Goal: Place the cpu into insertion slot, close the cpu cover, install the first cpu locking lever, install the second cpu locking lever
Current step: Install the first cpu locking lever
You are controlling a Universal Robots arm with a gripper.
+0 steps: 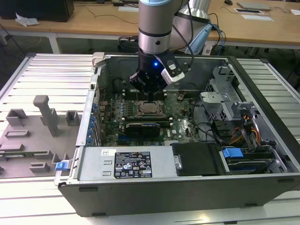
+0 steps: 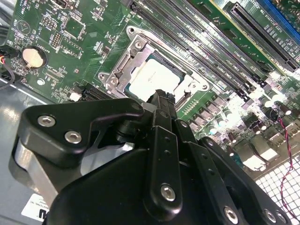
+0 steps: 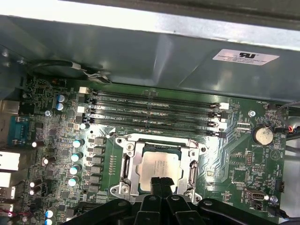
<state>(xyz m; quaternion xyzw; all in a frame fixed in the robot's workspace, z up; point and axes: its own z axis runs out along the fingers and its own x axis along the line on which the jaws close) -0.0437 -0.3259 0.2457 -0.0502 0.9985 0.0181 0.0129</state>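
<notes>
Closed claw (image 3: 161,185), fingers together on nothing, I see its tips at the edge of the chip (image 3: 159,165), chip lying inside the metal frame (image 3: 127,165)

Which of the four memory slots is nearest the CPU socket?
The memory slot bordering the insertion slot; the other three lie nearer the case wall.

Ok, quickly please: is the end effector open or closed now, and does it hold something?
End effector: closed, holding nothing; it is over the edge of the chip.
</notes>
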